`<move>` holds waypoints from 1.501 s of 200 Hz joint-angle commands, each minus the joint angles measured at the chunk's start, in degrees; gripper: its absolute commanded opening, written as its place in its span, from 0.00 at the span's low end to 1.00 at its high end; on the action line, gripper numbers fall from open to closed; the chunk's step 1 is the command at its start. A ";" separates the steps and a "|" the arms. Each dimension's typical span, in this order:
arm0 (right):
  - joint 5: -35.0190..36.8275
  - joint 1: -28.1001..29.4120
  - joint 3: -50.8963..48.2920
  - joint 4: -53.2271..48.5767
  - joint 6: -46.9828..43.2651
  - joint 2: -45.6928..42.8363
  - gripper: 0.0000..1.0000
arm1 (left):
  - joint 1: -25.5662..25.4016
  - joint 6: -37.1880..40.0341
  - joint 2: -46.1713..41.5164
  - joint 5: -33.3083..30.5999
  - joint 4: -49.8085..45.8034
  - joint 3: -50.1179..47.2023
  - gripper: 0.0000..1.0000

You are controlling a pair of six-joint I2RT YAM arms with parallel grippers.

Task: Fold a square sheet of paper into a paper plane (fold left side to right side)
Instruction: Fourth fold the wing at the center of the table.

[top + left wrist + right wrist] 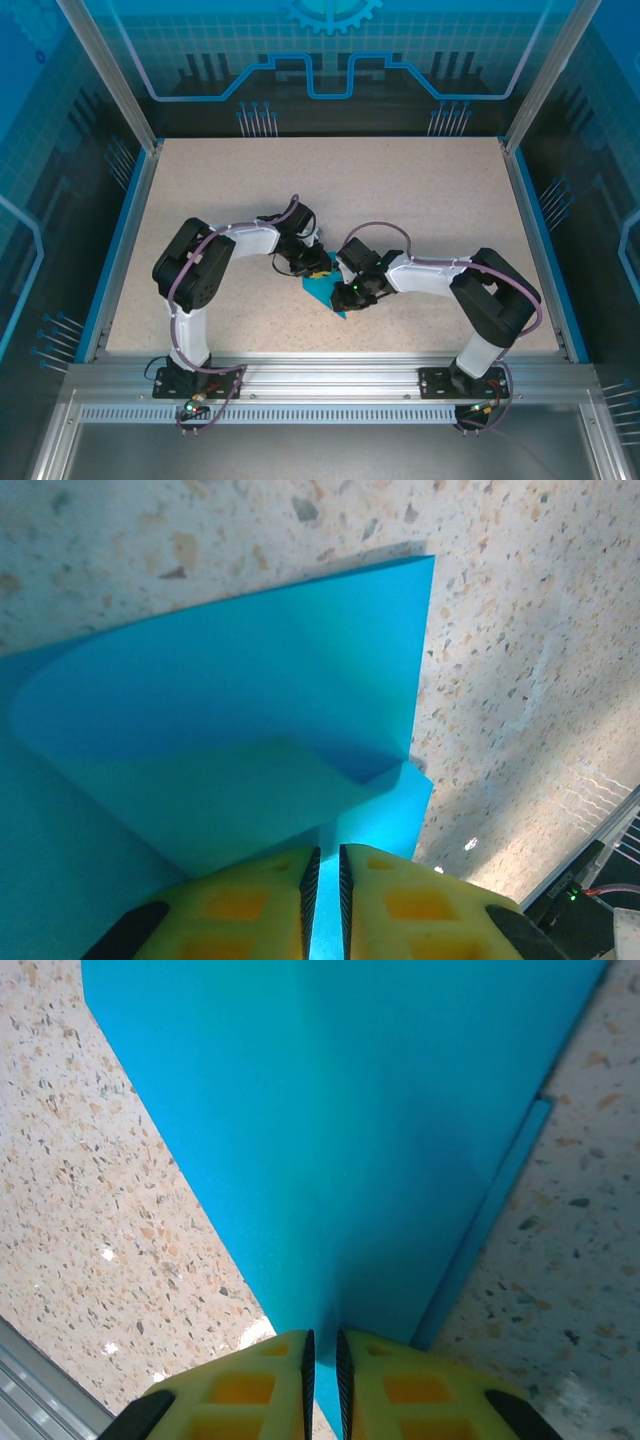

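My left gripper [325, 895] is pinched down on a thin, bright cyan-blue sheet of paper [250, 700]. Its two yellow fingers [240, 908] stand almost together, with only a sliver of a slot between them, and the blue paper runs into that slot. Ahead of these jaws the sheet lifts off the speckled beige tabletop [510, 680] and bends over in a soft curve, with one straight edge standing up ahead and to the right. A lower layer lies flat beneath it, its corner just ahead and right of my fingertips.

My right gripper [323, 1360] is slightly open around the same sheet. Here too the fingers are a hair apart. The paper narrows to a point right at the slot and widens out ahead of the jaws like a wedge. Along the right side of that wedge, a thin strip of an under layer peeks out.

In the view from above, my two sets of jaws meet near the middle of the table, close to each other. The paper lies between and under them, partly hidden by my wrists.
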 commanded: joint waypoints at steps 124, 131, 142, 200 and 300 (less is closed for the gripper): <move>0.60 2.84 -1.84 -11.47 -1.37 -1.46 0.12 | -0.21 1.65 2.56 -5.00 -4.80 -1.85 0.19; 0.81 2.84 -1.84 -11.76 -1.37 -1.46 0.11 | -0.17 1.64 2.53 -4.97 -4.92 -1.81 0.19; 1.19 2.93 -1.80 -12.42 -1.37 -1.39 0.10 | -0.16 1.66 2.52 -4.99 -4.91 -1.85 0.19; 1.96 3.19 -3.06 -14.77 -1.31 -1.76 0.10 | -0.23 1.73 2.52 -5.13 -4.97 -1.85 0.19; 0.21 2.30 -2.98 -12.84 -1.58 -11.46 0.11 | -0.30 1.47 2.26 -4.96 -4.71 -2.15 0.19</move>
